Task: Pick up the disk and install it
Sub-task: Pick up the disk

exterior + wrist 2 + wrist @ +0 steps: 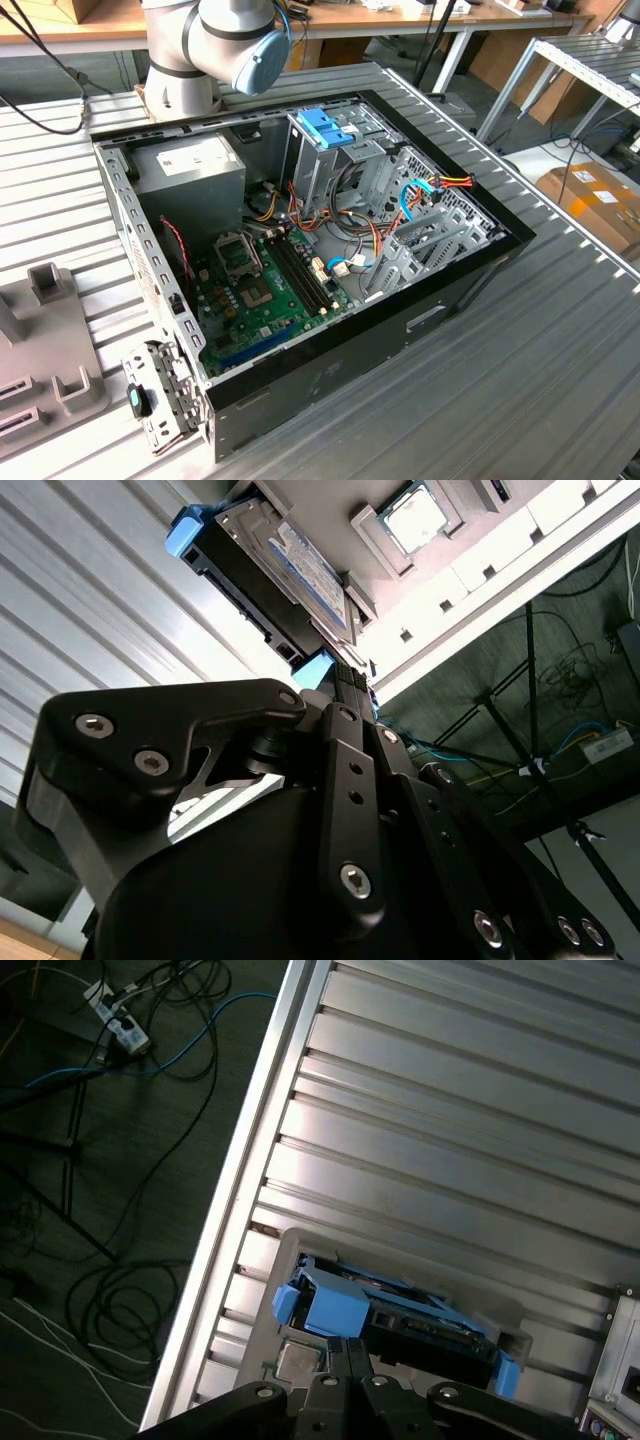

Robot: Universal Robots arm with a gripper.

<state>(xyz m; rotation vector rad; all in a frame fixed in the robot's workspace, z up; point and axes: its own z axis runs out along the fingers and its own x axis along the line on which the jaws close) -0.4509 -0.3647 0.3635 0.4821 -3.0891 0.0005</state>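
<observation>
The end effector (352, 675) in the second wrist view has its tips drawn together above the blue corner of the disk (290, 560). They are shut on nothing. The disk stands on edge in a grey holder (455, 560), label side in view. A chip (413, 520) sits in a square recess of the holder, just beside the disk. The holder rests on the ribbed metal surface (90, 600).

In the first wrist view the end effector (347, 1345) again shows both tips side by side with hardly a gap, above the blue frame of the disk (400, 1315). The disk sits in the holder (292, 1245) near the edge of the surface (450, 1110). The chip (298, 1362) lies close by the tips. Cables (120, 1290) trail over the floor past that edge.

In the exterior view the arm (215, 40) rises behind an open case (400, 330) lying on the surface (520, 400). Inside are a grey box (190, 165), a cage (325, 130) with a blue top, and a green board (260, 290)
</observation>
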